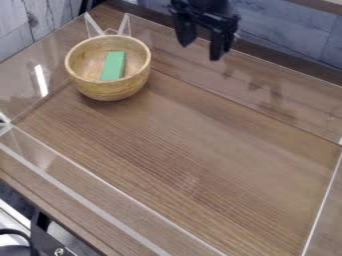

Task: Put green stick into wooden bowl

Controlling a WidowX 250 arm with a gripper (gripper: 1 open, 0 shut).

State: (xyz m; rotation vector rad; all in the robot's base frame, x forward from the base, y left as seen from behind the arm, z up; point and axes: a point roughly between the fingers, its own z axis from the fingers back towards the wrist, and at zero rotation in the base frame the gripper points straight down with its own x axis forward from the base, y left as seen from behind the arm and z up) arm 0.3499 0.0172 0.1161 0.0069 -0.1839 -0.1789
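Observation:
The green stick [112, 66] lies flat inside the wooden bowl [108, 88], which stands at the far left of the wooden table. My gripper [201, 43] hangs above the table's far edge, to the right of the bowl and apart from it. Its black fingers [217, 47] point down, spread open, with nothing between them.
Clear acrylic walls [54, 160] fence the wooden table on all sides. A grey tiled wall [287, 30] rises behind the far edge. Wide bare tabletop [201, 150] stretches from the bowl to the front and right.

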